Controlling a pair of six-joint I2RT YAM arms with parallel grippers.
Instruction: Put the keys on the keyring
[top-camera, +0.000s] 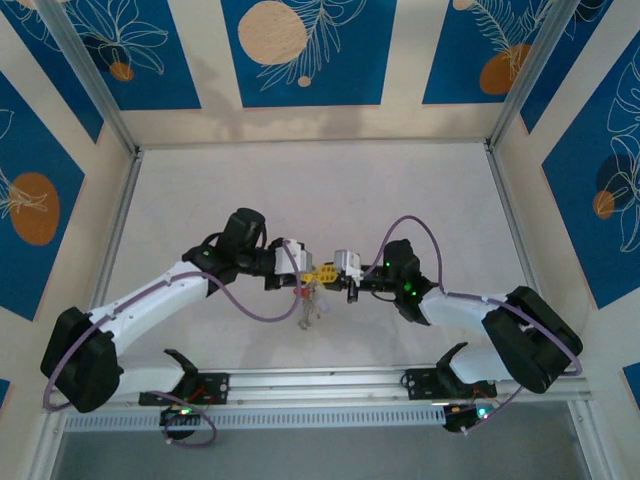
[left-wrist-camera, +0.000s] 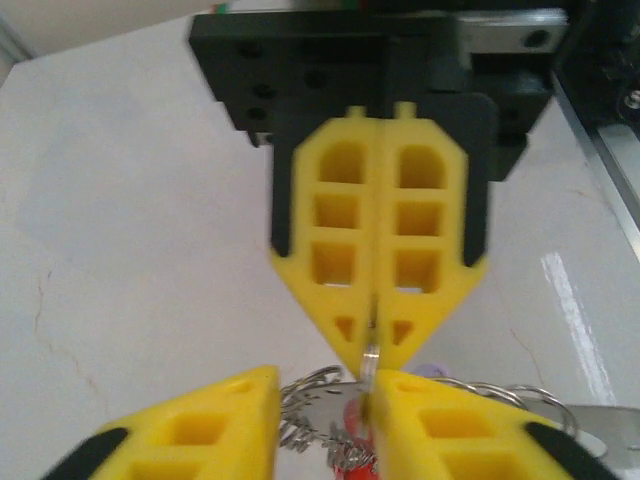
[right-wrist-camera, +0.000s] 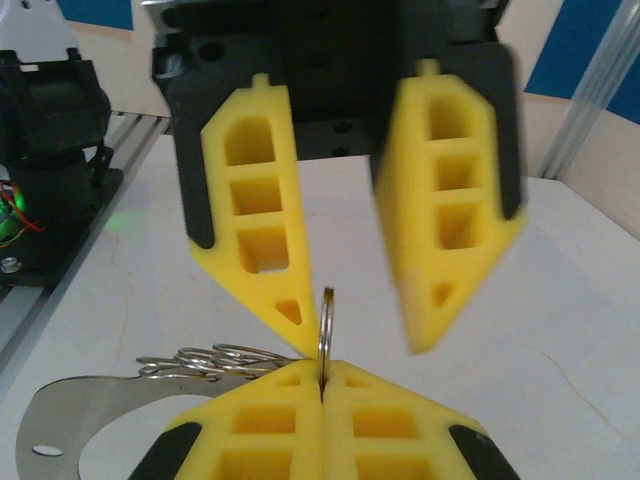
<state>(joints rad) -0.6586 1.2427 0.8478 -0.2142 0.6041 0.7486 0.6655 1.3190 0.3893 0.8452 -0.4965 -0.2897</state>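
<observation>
Over the middle of the white table (top-camera: 300, 190) the two arms meet tip to tip, the left hand (top-camera: 314, 270) coming in from the left and the right hand (top-camera: 332, 272) from the right. From above, their yellow fingers merge into one small block. The right wrist view shows the right hand (right-wrist-camera: 322, 365) pressed closed, with the keyring (right-wrist-camera: 325, 315) standing edge-on out of the seam between its fingers. Only a thin grey sliver of the hoop shows; the rest is buried between the pads. The left hand (right-wrist-camera: 365, 340) faces it with its fingers a little apart, and the sliver rises into that gap just beside one fingertip. Whether it touches that fingertip cannot be made out. The left wrist view agrees: the right hand (left-wrist-camera: 372, 350) is clamped on the keyring (left-wrist-camera: 371, 362), while the left hand (left-wrist-camera: 322, 385) shows only its two tips, spread and cut off by the bottom edge. Below the hands hangs a cluster of keys (top-camera: 308, 312), too small from above to count. Up close, a blurred red key head (left-wrist-camera: 350, 420) sits among tangled wire loops (left-wrist-camera: 310, 392), partly hidden behind the left fingers. The same wire loops (right-wrist-camera: 215, 357) show left of the right hand, above a flat metal plate (right-wrist-camera: 70, 420) with a hole, which the frame edge cuts off. An aluminium rail (top-camera: 320, 380) runs along the near edge.
</observation>
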